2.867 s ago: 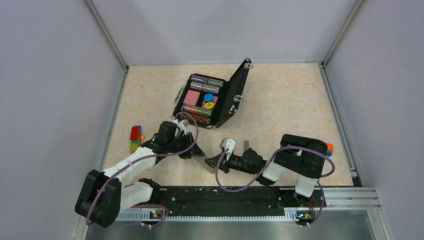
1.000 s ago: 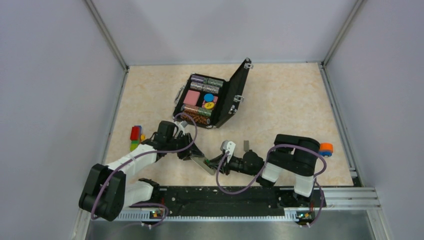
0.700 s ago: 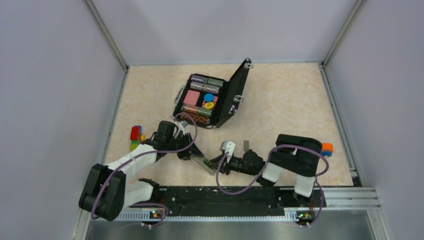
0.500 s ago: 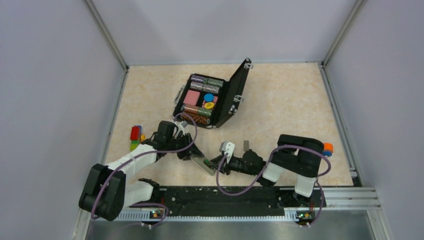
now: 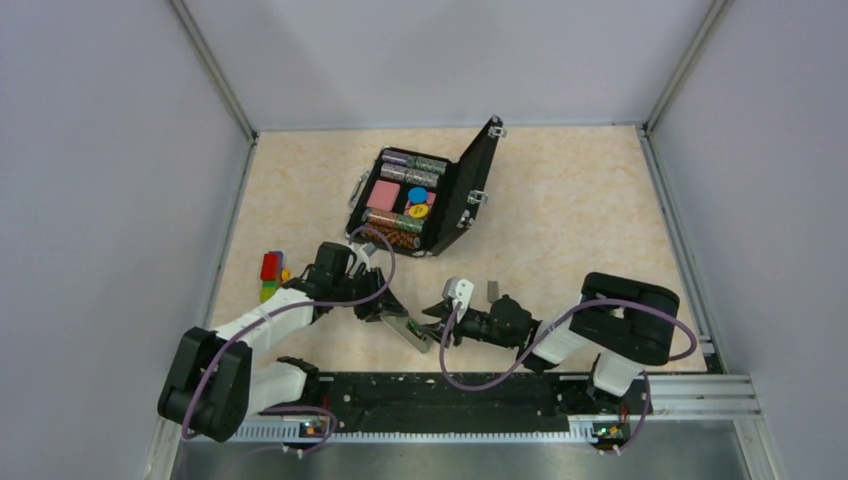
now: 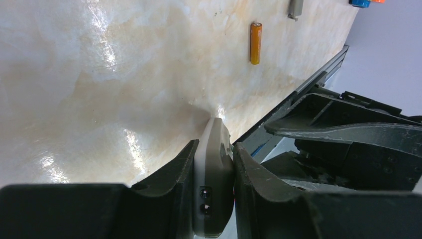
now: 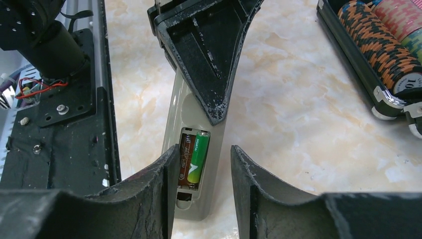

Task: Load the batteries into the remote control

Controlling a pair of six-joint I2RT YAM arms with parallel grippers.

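Compared with half a second earlier, the right arm [image 5: 625, 325] is seen swung outward to the right. A small blue and orange object [image 6: 359, 2] at the worktop [image 5: 560, 200] edge is now covered by it in the top view. The left arm [image 5: 270, 320], the open black case [image 5: 478, 185] and the remote control [image 5: 415, 332] are found unchanged.

The left hand [image 6: 215, 147] is clamped on the long sides of the remote control, whose far end touches the worktop. The right hand [image 7: 203, 149] is held over the other end with its fingers [image 7: 164, 189] apart, gripping nothing.

The grey back of the remote control is turned up and its compartment is uncovered. In it a green battery [image 7: 198, 159] lies beside an empty slot with a brown floor. An orange cylinder [image 6: 255, 42] lies apart on the worktop, near a small grey piece [image 6: 295, 7].

On the end of a chip roll [image 7: 380, 47] in the case the figure "10" is read. White lettering is printed on the green battery, but it is too small to be read surely.
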